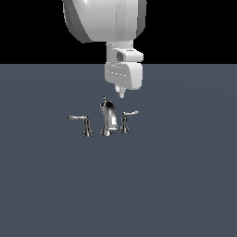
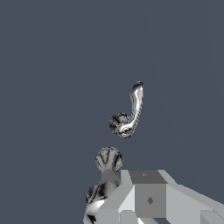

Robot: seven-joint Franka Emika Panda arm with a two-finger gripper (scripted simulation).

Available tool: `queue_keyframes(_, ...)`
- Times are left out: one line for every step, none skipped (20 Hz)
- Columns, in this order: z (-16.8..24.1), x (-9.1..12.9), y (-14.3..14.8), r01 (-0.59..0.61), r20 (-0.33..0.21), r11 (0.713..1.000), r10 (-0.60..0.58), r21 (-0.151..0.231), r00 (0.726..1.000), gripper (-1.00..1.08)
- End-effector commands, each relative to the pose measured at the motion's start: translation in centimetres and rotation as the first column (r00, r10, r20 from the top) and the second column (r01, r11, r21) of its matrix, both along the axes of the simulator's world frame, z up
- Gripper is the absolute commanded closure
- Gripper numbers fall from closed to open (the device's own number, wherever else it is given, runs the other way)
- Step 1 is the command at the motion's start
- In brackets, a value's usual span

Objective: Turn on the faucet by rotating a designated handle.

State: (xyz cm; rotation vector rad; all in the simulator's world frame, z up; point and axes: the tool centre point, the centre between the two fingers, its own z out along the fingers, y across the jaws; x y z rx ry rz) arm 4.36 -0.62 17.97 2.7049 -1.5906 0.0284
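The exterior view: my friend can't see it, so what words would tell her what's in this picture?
A white robot gripper hangs just above a small shiny faucet on a flat grey floor, not touching it. The curved spout stands between two lever handles: the short handle on the exterior view's right and a longer lever on its left.

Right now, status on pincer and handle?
Pincer above the faucet, touching nothing; jaw state unclear. Handle untouched, on exterior view's right. Path unobstructed.
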Motion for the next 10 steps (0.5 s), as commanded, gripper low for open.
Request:
queue_keyframes(-1.7, 1.4, -0.9, 0.054, -0.002, 0.999, -0.054, 0.001, 0.999, 1.08)
queue_keyframes(-2.3, 1.9, -1.2, 0.075, -0.003, 0.997, -0.075, 0.002, 0.997, 1.08)
queue_keyframes(-3.0, 2.4, -1.6, 0.095, -0.004, 0.995, -0.095, 0.002, 0.995, 1.08)
queue_keyframes(-3.6, 2.9, -1.9, 0.115, -0.005, 0.993, -0.115, 0.003, 0.993, 1.08)
queue_keyframes(-4.1, 3.3, -2.3, 0.133, -0.006, 0.991, -0.133, 0.004, 0.991, 1.08)
queue_keyframes(-4.6, 3.7, -2.6, 0.150, -0.007, 0.989, -0.150, 0.004, 0.989, 1.08)
queue_keyframes(-5.1, 4.1, -2.9, 0.167, -0.007, 0.986, -0.166, 0.005, 0.986, 1.08)
queue_keyframes(-5.6, 4.4, -3.2, 0.182, -0.008, 0.983, -0.182, 0.005, 0.983, 1.08)
queue_keyframes(-6.0, 4.8, -3.5, 0.196, -0.009, 0.981, -0.196, 0.006, 0.981, 1.08)
queue_keyframes(-6.4, 5.1, -3.8, 0.209, -0.010, 0.978, -0.209, 0.007, 0.978, 1.08)
